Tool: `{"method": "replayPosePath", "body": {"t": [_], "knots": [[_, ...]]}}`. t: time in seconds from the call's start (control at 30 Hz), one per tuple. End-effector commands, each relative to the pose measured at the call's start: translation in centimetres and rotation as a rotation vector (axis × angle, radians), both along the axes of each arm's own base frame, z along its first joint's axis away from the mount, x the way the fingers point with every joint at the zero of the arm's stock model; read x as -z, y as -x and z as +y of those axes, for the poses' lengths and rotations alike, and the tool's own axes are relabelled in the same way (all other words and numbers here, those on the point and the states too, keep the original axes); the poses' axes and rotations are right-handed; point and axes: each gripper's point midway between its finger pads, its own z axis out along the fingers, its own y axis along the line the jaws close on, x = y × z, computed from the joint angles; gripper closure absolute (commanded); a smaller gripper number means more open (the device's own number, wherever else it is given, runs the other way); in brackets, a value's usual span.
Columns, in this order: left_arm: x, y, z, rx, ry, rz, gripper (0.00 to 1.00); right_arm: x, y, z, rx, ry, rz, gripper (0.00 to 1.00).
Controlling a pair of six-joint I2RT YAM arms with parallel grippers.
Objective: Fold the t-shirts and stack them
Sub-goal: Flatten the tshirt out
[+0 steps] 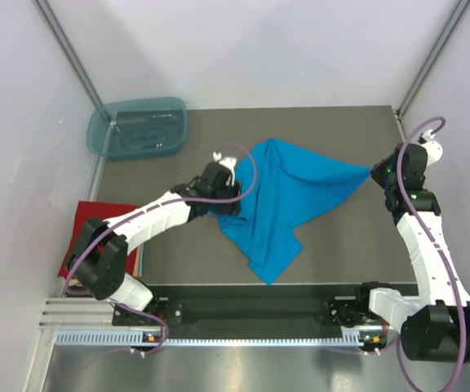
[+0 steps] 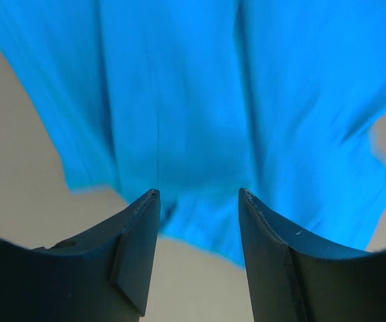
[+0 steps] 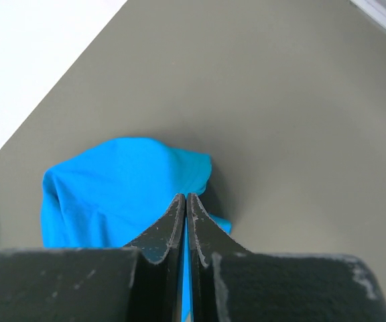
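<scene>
Turquoise t-shirt (image 1: 288, 196) — one corner clamped in right pincer (image 3: 185, 196), left pincer (image 2: 199, 194) released, cloth just ahead

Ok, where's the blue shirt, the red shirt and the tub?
Bright turquoise-blue cloth t-shirt (image 1: 288, 196): top view, middle.
Folded red cloth t-shirt (image 1: 84, 219): top view, lower-left part.
Translucent blue-green plastic tub (image 1: 98, 135): top view, left wall.

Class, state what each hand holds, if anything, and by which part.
Right hand pinches the turquoise t-shirt by its right-side corner; left hand is open, holding nothing.
</scene>
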Motion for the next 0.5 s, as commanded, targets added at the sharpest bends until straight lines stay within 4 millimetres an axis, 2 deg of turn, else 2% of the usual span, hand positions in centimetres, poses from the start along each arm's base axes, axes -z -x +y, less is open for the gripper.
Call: {"method": "replayPosePath", "body": {"t": [0.0, 0.07, 0.33, 0.47], "knots": [[2.0, 3.5, 0.1, -0.049, 0.069, 0.110, 0.45, -2.7, -0.7, 0.3, -0.033, 0.011, -0.086, 1.00], [2.0, 4.2, -0.8, -0.039, 0.127, 0.121, 0.45, -2.4, -0.5, 0.5, -0.039, 0.005, -0.084, 1.00], [6.5, 6.7, -0.9, -0.125, 0.139, 0.235, 0.43, -1.8, 0.2, 0.7, -0.046, 0.003, -0.079, 1.00], [8.7, 6.3, 0.0, -0.164, 0.058, 0.228, 0.44, -1.9, 0.5, 0.6, -0.041, 0.002, -0.086, 1.00]]}}
